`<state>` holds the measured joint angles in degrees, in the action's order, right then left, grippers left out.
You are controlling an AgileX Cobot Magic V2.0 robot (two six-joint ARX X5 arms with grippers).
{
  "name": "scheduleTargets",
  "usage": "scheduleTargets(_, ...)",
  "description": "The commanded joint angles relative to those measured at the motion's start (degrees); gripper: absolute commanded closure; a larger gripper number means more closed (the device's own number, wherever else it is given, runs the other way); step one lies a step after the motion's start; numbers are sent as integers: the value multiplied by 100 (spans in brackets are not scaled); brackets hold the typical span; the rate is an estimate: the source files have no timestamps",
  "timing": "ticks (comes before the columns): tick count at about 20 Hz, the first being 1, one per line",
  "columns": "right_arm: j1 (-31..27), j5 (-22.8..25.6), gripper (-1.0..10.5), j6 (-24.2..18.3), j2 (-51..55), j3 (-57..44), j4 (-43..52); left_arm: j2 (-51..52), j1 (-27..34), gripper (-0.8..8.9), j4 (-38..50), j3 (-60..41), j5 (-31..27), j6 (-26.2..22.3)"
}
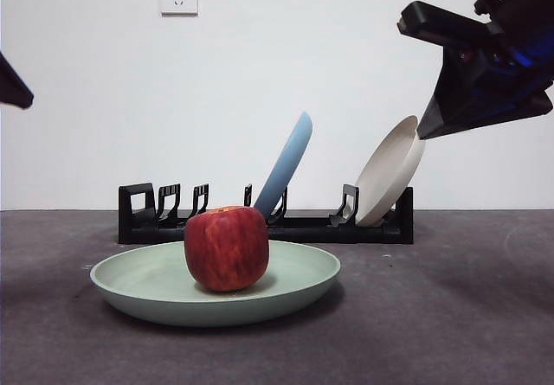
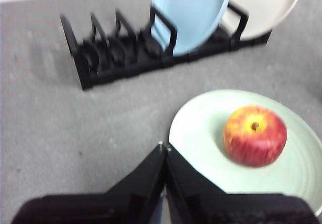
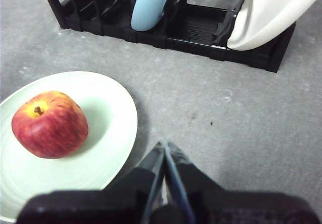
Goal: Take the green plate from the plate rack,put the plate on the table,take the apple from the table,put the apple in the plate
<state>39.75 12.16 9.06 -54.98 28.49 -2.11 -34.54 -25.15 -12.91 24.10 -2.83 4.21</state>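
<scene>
While no writing shows anywhere, the apple (image 3: 49, 124) sits in the green plate (image 3: 108, 133) on the rough grey counter (image 3: 226, 123), beside both end effectors, left (image 2: 165, 147) and right (image 3: 164, 146), each pressed together; a white wall rises behind.

Apple (image 1: 227, 248) on green plate (image 1: 294, 285), plate rack (image 1: 260, 221) behind, table (image 1: 450, 316)

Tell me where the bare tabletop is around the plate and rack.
Bare table lies beside the green plate, on the side below the cream-white plate. A narrower bare strip runs between the green plate and the plate rack. The plate's middle is taken by the apple; the rack holds the light blue plate.
</scene>
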Motion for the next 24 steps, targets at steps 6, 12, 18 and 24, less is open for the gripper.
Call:
scheduleTargets(6,2,15,946,55,9,-28,24,175,15,814,-66,-7,-4,52)
scheduleTargets(12,2,15,946,55,9,-26,24,1659,874,814,-439,-9,15,-20)
scheduleTargets(18,2,15,946,55,9,-26,24,2605,1884,814,-426,-695,20,-345)
scheduleTargets(24,2,15,946,55,9,-26,24,3121,2205,814,518,-1954,42,-439)
